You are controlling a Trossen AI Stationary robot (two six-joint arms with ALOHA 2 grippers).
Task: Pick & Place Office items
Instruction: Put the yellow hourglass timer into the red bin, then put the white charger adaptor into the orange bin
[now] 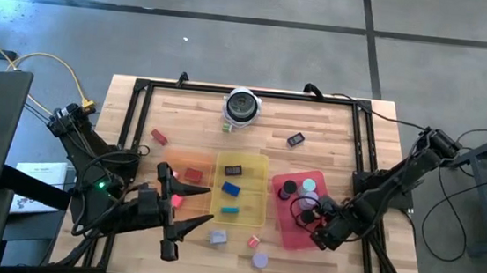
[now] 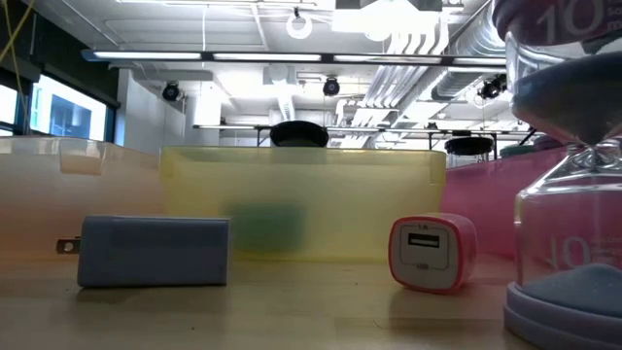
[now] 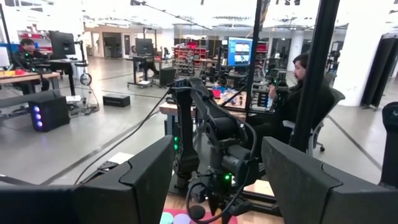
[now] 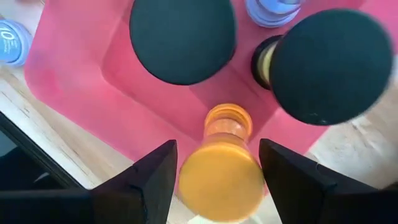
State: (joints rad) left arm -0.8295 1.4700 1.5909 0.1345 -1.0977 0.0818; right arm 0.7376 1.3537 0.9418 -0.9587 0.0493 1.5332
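Our left claw (image 1: 169, 210) hangs over the bench (image 1: 332, 135) a little left of its middle, fingers spread wide and holding nothing. In the middle, the yellow tray (image 1: 241, 188) keeps three small blocks. Our right claw (image 1: 316, 234) is over the red tray (image 1: 292, 234) by the right front corner. Its fingers sit on both sides of an orange timer (image 4: 222, 168); we think they are holding it. The timer is tipped, its long side pointing down toward the tray. It could slip and knock the black discs (image 4: 181, 38) close by.
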